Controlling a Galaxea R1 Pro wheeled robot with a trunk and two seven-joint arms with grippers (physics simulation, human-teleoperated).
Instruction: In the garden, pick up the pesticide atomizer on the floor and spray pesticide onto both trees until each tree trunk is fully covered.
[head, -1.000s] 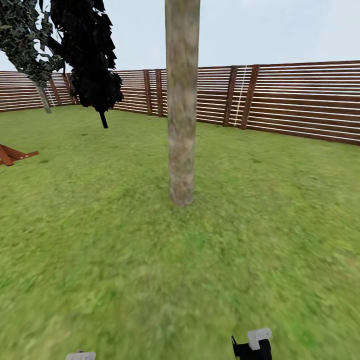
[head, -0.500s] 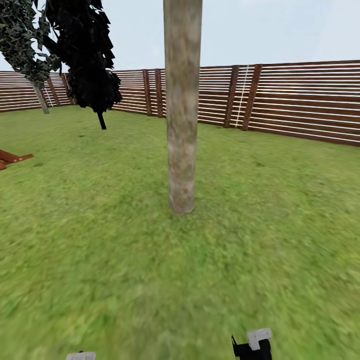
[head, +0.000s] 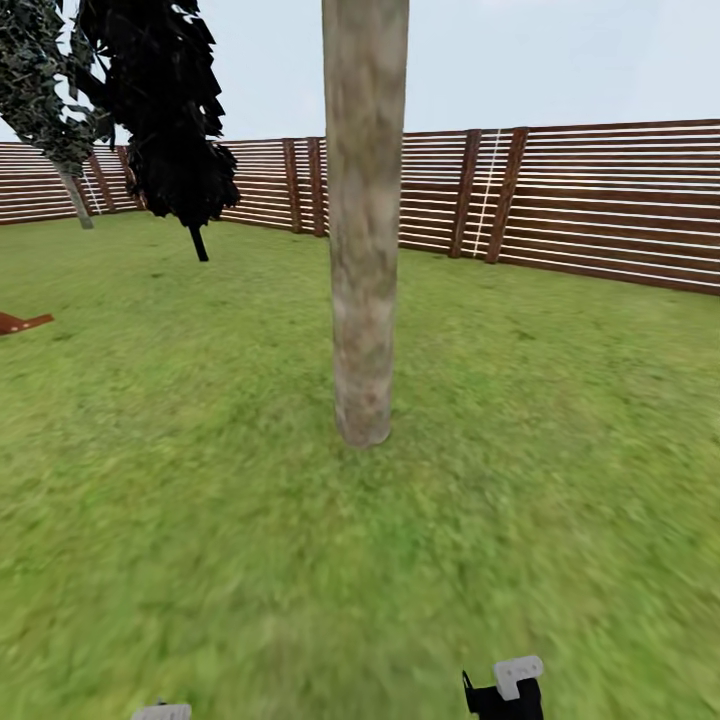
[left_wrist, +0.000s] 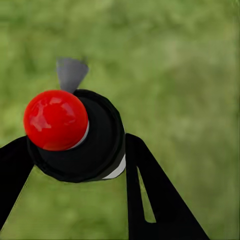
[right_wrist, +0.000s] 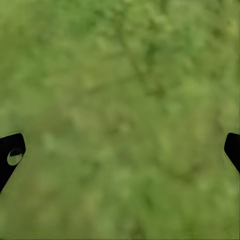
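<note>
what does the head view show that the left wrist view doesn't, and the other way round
Head view alone: the tree trunk rising from the lawn, the slat fence behind it, a dark narrow tree and sky. Left wrist view alone: the pesticide atomizer, black with a red cap, clamped between the left gripper fingers, seen close up. Both share the green grass beneath the robot.

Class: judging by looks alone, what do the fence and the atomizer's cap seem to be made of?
Fence: seemingly stained wood, matte, with reddish-brown horizontal slats and darker posts. Atomizer cap: probably glossy plastic, a smooth red dome with bright highlights over a black body.
</note>
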